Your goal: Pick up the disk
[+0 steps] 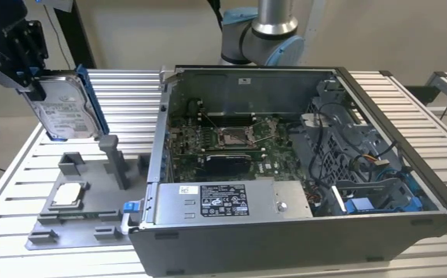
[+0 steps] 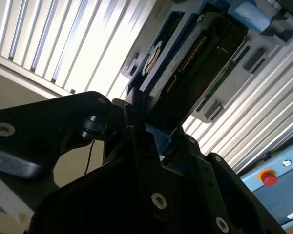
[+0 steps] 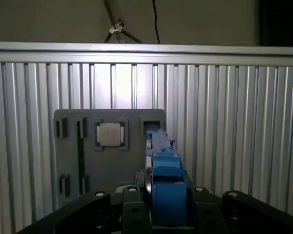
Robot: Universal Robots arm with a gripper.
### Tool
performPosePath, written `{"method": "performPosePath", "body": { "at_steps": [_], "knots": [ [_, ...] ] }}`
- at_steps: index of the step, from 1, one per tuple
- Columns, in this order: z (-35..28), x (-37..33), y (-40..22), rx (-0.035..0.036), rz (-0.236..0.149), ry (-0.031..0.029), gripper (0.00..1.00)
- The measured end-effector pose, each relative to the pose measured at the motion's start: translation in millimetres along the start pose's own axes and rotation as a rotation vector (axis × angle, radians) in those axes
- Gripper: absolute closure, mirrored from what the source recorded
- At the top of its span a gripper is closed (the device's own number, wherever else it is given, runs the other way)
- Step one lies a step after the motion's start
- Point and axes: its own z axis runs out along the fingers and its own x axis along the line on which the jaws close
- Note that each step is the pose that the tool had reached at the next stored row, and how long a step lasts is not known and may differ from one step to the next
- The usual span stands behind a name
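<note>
Exterior view, with both wrist views: the disk [image 1: 63, 110] hangs upright in the air at the exterior view's left, with its white label facing the camera and its blue carrier frame [image 1: 91, 104] running down the edge nearer the computer case [image 1: 301, 231]. The gripper [image 1: 33, 82] holds it by its upper end. In the first wrist view the fingers [image 3: 135, 209] are clenched on either side of the blue edge, so the grasp is on the disk's broad faces and most of its length hangs below. As far as can be judged, the disk is clear of the grey fixture tray [image 1: 80, 223] beneath it. Its lower corner sits near the top of the tray's upright post [image 1: 112, 159], but the pictures do not settle the gap between them. The main risk is probably slippage. The load is long and heavy and is gripped at one end on smooth plastic and metal, so it could pivot or slide between the fingers if the arm jerks. A drop would land it on the tray, where the small silver chip [image 1: 66, 194] lies in its recess just beside the post, or on the slatted counter [image 1: 7, 168]. A second risk is a snag, since sideways travel at this height could catch the lower corner on the post or on the near wall of the case. The power-supply box [image 1: 231, 200] inside the case is well apart from the disk.
</note>
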Motion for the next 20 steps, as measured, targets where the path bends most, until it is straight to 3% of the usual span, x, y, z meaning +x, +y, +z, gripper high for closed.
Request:
{"method": "performPosePath", "body": {
  "at_steps": [20],
  "knots": [
    [-90.9, -5.0, -0.9, -0.0002, 0.0, 0.0001, 1.0]
  ]
}}
